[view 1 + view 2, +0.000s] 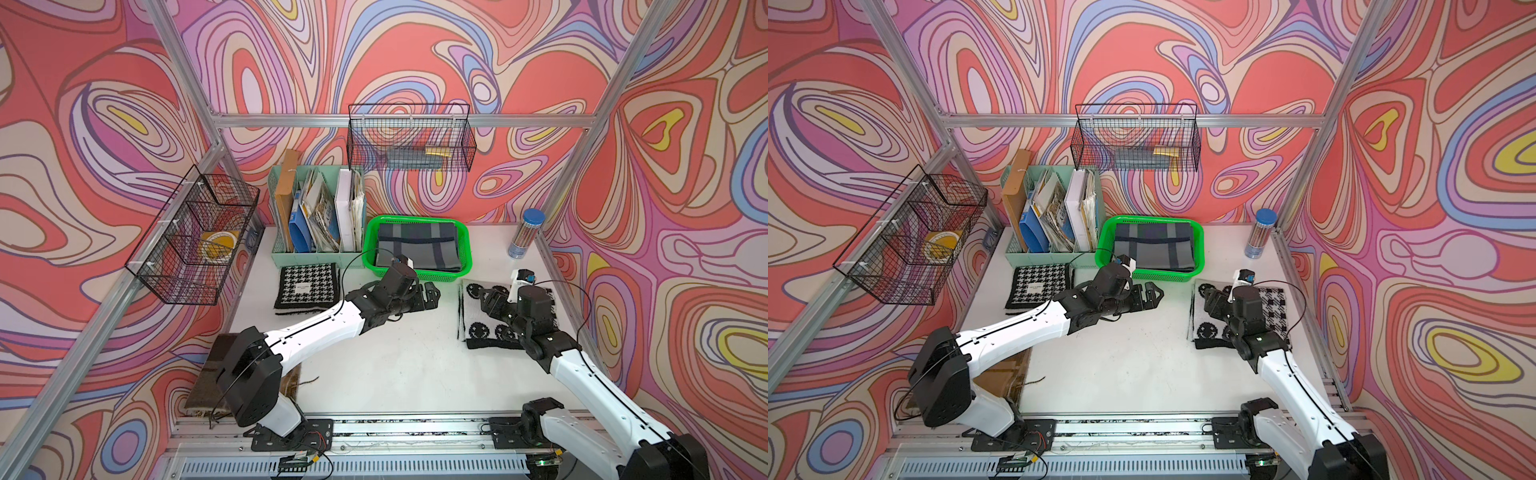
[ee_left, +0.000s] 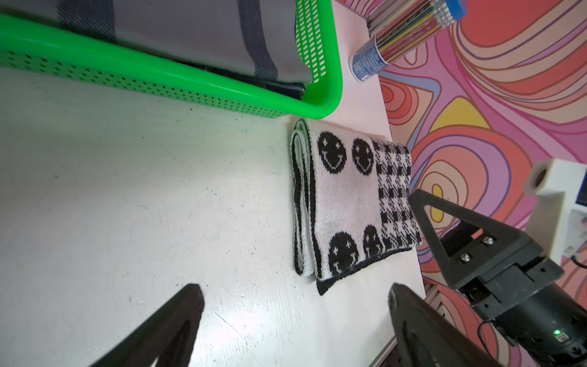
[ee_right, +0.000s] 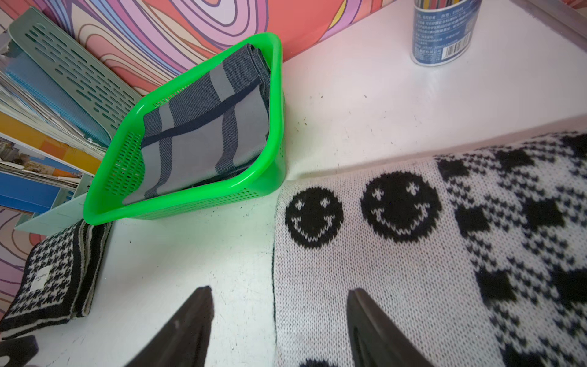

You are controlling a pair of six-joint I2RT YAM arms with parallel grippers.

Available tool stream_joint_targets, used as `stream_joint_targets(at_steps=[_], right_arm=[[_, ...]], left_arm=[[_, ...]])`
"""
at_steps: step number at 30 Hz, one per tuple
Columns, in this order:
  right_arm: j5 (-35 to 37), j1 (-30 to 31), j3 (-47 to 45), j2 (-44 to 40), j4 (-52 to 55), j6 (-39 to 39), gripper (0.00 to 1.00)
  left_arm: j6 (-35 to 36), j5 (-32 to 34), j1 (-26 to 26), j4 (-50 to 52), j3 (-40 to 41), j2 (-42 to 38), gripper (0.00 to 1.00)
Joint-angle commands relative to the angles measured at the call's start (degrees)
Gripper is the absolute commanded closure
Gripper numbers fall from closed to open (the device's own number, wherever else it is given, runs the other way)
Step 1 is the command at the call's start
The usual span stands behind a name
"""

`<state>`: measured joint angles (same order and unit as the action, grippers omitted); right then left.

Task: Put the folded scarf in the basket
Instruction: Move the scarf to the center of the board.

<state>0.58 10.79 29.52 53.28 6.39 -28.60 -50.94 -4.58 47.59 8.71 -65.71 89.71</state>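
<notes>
The bright green basket [image 1: 467,245] [image 1: 1200,245] [image 2: 158,73] [image 3: 190,198] stands at the back of the table with a grey plaid folded scarf [image 1: 419,245] [image 3: 203,133] lying inside. A black-and-white smiley folded scarf [image 1: 473,320] [image 2: 346,197] [image 3: 397,270] lies flat at its right front. My right gripper [image 1: 484,297] [image 3: 279,289] is open over that scarf's left edge, one finger above cloth, the other above bare table. My left gripper [image 1: 434,293] [image 2: 295,287] is wide open in front of the basket, holding nothing.
A houndstooth folded scarf [image 1: 307,289] [image 3: 54,276] lies left of the basket. Behind it stands a mint-green file organizer [image 1: 316,216]. Black wire baskets [image 1: 409,137] [image 1: 195,237] hang on the walls. A pencil tube [image 1: 525,235] stands at the back right corner.
</notes>
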Motion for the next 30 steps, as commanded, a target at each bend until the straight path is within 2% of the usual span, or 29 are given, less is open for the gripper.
stream_joint_targets(at_steps=[1, 5, 9, 14, 21, 30], right_arm=[[0.7, -0.2, -2.8, -1.9, -4.5, -0.7, 0.32], [1.4, -0.3, -5.4, -2.6, -7.4, -0.9, 0.32], [-0.1, -0.2, -6.2, -4.4, -8.4, -0.9, 0.32], [3.8, -0.2, -6.5, -8.6, -5.8, -1.2, 0.32], [7.9, -0.2, -8.6, -15.0, -4.6, -2.5, 0.32], [8.0, -0.3, -9.0, -15.4, -4.4, -3.0, 0.32]], left_arm=[[-1.4, -1.5, 0.7, -2.1, 1.0, 2.3, 0.03], [-2.1, -2.9, 1.2, -2.6, 0.7, 4.0, 0.04], [-2.9, -1.5, 2.1, -3.5, 0.5, 4.5, 0.04], [-6.0, -3.1, 3.4, -8.0, -0.3, 8.6, 0.05], [-7.7, -3.5, 6.7, -8.4, -7.1, 17.4, 0.06], [-9.8, -6.4, 8.2, -11.1, -15.1, 28.3, 0.09]])
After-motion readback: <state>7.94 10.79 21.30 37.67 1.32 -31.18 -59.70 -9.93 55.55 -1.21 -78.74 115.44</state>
